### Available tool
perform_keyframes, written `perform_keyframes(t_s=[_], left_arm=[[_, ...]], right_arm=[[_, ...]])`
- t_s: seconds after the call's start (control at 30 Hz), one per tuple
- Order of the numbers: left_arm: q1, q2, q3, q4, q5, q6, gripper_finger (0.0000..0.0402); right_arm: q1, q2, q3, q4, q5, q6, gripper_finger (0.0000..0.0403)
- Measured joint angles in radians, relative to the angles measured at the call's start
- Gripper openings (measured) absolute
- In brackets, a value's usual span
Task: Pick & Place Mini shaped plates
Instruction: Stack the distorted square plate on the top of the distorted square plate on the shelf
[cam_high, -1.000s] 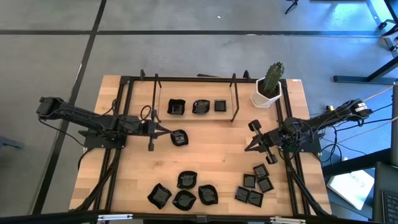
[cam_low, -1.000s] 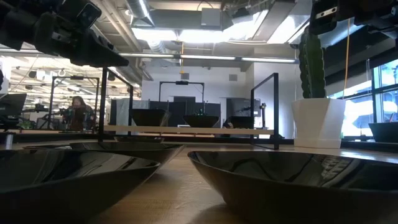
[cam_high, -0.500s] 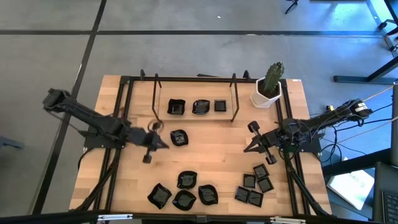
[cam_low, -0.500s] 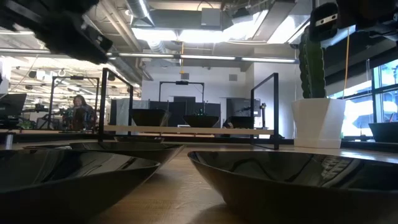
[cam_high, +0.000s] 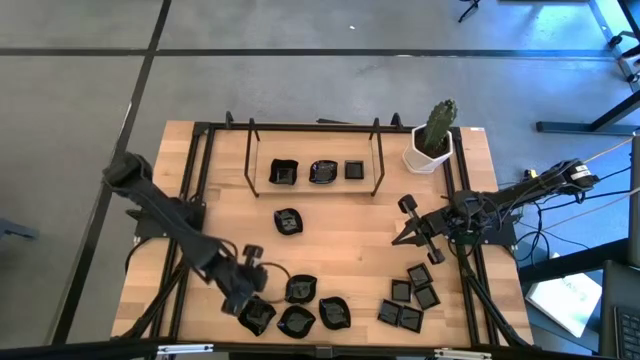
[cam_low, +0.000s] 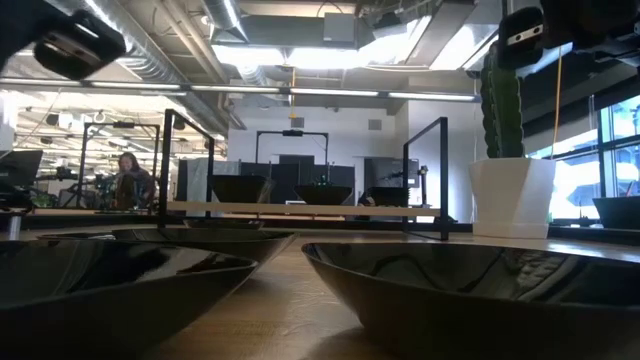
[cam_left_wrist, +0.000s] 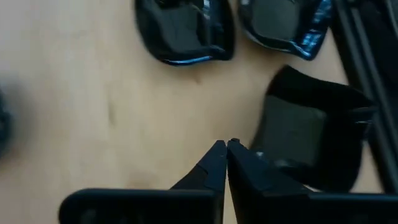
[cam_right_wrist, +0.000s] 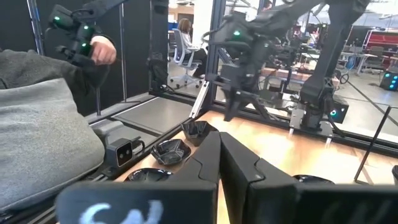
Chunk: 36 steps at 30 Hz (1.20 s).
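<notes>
The left gripper (cam_high: 243, 296), fingers pinched shut and holding nothing, hung just beside the leftmost wavy black plate (cam_high: 257, 316) in the front cluster, far nearer than the right gripper (cam_high: 403, 235), also shut, idling mid-table.

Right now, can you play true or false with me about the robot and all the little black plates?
1. The left gripper is over the near wavy plates. True.
2. Three plates sit inside the black frame. True.
3. The cactus pot lies tipped over. False, it stands upright at the table's far right corner.
4. The right gripper holds a square plate. False, it is shut and empty.
5. One plate lies alone mid-table. True.
</notes>
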Motion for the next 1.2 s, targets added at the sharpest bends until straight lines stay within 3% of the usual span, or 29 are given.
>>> perform_keyframes(t_s=[0.27,0.63,0.9,1.2], left_arm=[[-0.024,0.134,0.148,-0.024,0.044,0.011,0.0075],[-0.016,0.218,0.17,-0.019,0.073,0.018,0.017],[-0.015,0.286,0.17,-0.019,0.134,0.007,0.0178],[0.001,0.331,0.17,-0.02,0.132,0.009,0.0167]], right_arm=[[0.0,0.0,0.0,0.0,0.0,-0.002,0.0009],[0.0,0.0,0.0,-0.015,0.0,-0.001,0.0009],[0.0,0.0,0.0,-0.015,0.0,-0.001,0.0009],[0.0,0.0,0.0,-0.015,0.001,-0.005,0.0009]])
